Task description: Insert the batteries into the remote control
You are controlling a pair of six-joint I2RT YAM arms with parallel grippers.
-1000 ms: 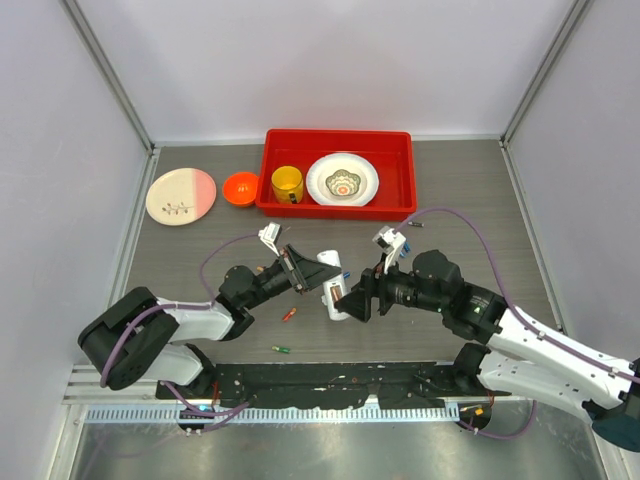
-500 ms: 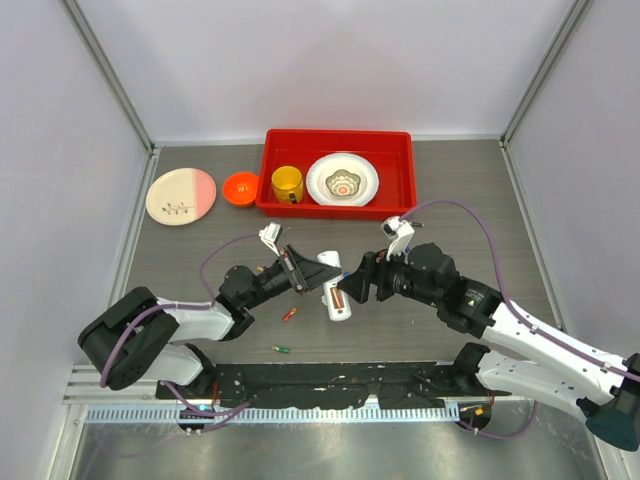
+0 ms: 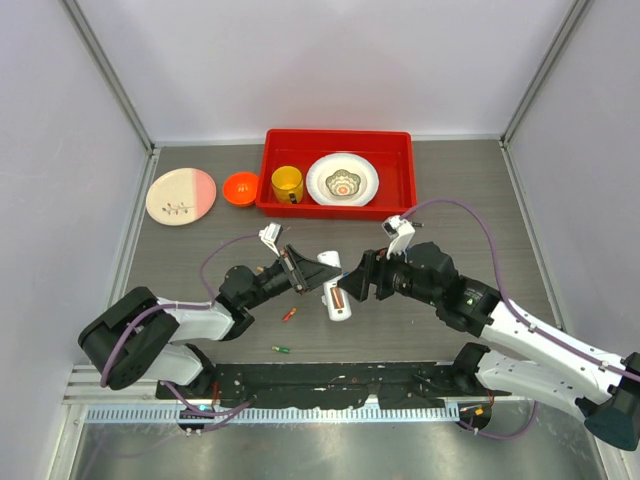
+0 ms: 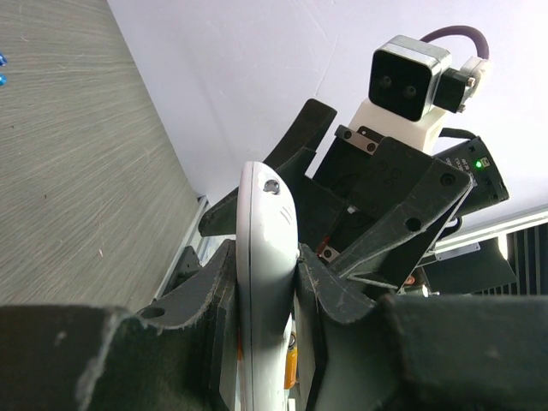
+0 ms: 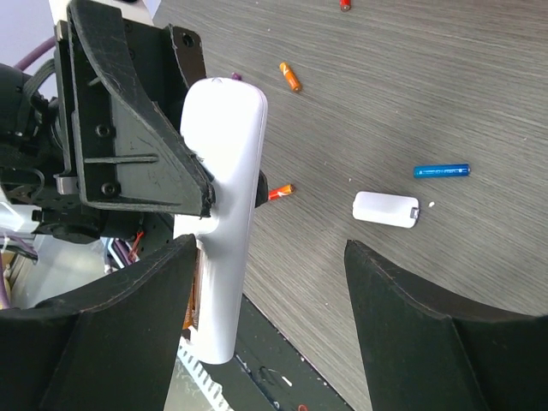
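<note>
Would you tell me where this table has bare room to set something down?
Barest: the table right of the red tray, out to its right edge. A smaller patch lies between the pink plate and the left arm. Crowded: the middle, where the left gripper and right gripper flank the remote control, with batteries and the back cover lying loose.

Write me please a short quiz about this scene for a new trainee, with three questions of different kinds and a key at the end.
1. True or false: the left gripper is shut on the remote control.
2. Choose one: in the right wrist view, what lies on the table nearest to the blue battery? A) a spoon; B) the white back cover; C) a green cup.
3. Fill the gap: the jaws of the right gripper stand ____ (open or shut).

Key: 1 true; 2 B; 3 open.
</note>
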